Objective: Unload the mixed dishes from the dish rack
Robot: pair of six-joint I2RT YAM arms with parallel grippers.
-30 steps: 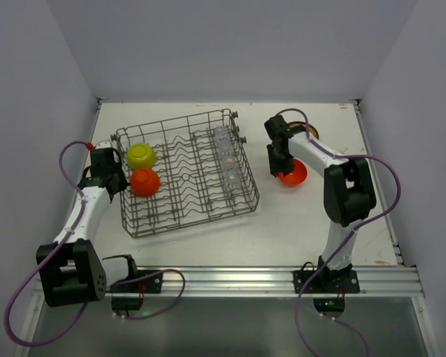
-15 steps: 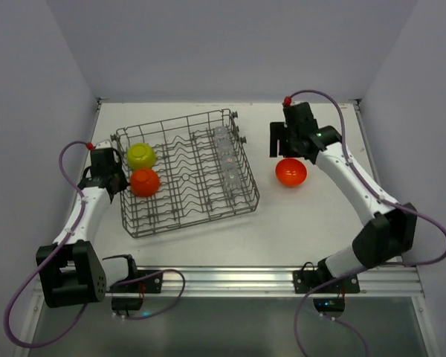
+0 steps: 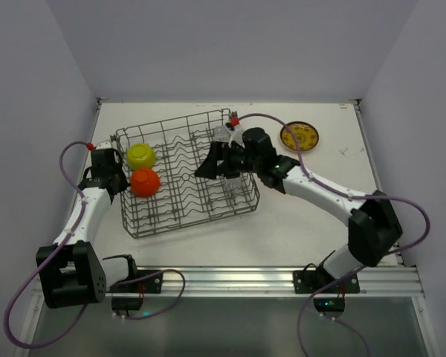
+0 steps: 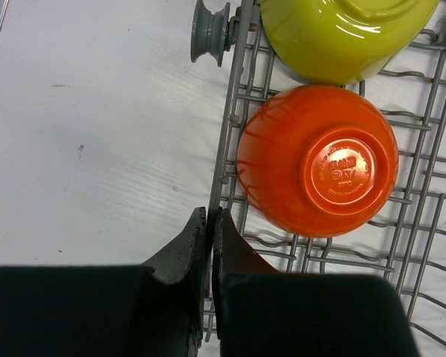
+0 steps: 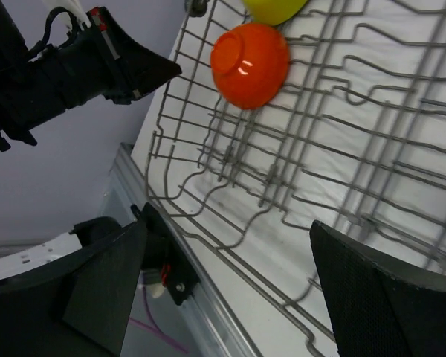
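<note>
Nearest, the left gripper (image 4: 210,212) sits with its fingers closed on the left rim wire of the dish rack (image 3: 189,219). Just inside that wire, to the fingers' right, an orange bowl (image 4: 316,160) lies upside down, foot ring up, with the lime-yellow bowl (image 3: 141,155) just beyond it. Farther in, the right gripper (image 3: 212,165) hangs over the rack's middle, fingers spread wide, holding nothing, pointing leftward toward those bowls. The left arm looks the nearer to them. Beyond, a patterned plate (image 3: 299,136) rests on the desk (image 3: 312,216).
</note>
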